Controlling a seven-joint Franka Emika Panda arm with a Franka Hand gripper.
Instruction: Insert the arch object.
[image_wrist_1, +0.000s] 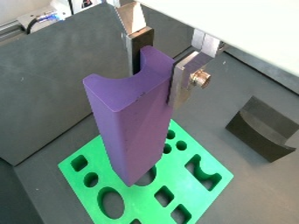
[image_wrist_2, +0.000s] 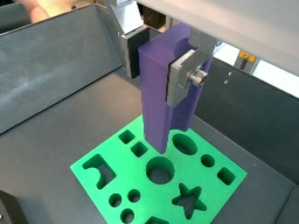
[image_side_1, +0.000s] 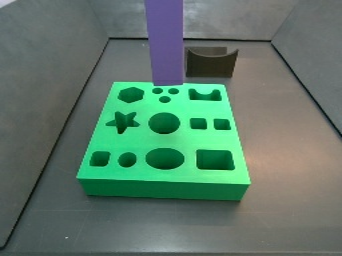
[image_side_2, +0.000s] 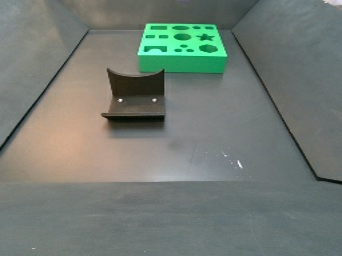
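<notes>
The arch object is a tall smooth purple prism with a curved notch in its top end. My gripper is shut on its upper end and holds it upright; this shows in both wrist views. The prism hangs over the green board, which has several shaped cut-outs. In a side view the prism stands over the board's far edge, and the gripper is above the frame. In a side view that shows the board, neither prism nor gripper is in view.
A dark fixture with a U-notch stands on the grey floor beside the board, and shows in other views too. Dark walls close in the work area.
</notes>
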